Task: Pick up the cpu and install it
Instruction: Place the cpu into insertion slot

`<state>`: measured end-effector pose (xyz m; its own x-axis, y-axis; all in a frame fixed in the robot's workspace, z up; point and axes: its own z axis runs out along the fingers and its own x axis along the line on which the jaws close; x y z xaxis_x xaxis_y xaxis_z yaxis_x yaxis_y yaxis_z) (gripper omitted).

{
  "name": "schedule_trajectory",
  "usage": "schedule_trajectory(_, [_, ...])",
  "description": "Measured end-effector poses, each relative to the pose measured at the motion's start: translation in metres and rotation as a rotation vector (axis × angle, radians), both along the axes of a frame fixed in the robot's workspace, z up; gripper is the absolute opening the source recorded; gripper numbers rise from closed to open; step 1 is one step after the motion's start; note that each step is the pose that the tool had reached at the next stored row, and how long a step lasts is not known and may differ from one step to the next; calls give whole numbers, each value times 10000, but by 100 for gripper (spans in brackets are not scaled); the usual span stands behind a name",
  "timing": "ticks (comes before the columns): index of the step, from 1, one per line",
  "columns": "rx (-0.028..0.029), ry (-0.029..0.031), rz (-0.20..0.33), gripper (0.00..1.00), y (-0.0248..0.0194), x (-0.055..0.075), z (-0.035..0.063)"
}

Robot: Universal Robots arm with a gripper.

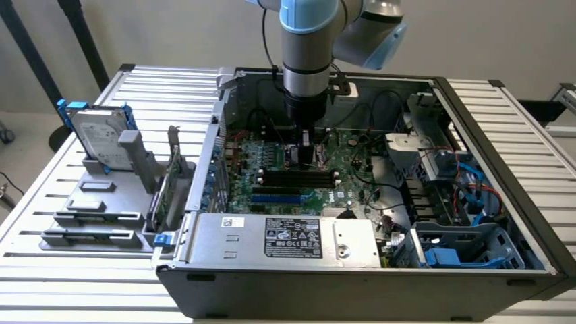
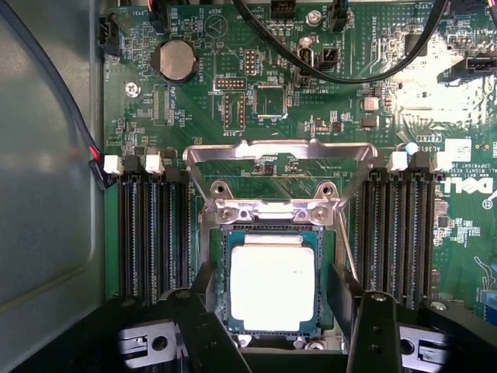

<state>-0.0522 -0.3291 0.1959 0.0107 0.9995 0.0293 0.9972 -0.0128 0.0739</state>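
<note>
The cpu point(image 2: 273, 284), a small square chip with a bright silver top, lies flat in its socket on the green motherboard point(image 2: 256, 101). My gripper point(image 2: 273, 273) hangs straight over it, open, with a black finger point(image 2: 203, 291) on each side and a narrow gap between each finger and the chip's edges. The socket's metal retention frame point(image 2: 279, 151) stands tilted up just beyond the chip. In the exterior view my gripper point(image 1: 306, 154) reaches down into the open computer case point(image 1: 360, 283), over the middle of the motherboard point(image 1: 297, 185).
Black memory slots point(image 2: 151, 233) flank the socket on both sides. Black cables point(image 2: 349, 74) loop above the board. In the case sit a power supply point(image 1: 288, 236) and blue drive bays point(image 1: 454, 253). A hard drive in a blue frame point(image 1: 94, 138) stands on a grey fixture point(image 1: 94, 216) at the exterior view's left.
</note>
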Motion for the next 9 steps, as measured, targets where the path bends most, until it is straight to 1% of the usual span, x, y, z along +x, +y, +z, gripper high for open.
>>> schedule_trajectory(5, [-3,1,4,68,-1,0,15])
schedule_trajectory(9, [-3,1,7,68,-1,0,70])
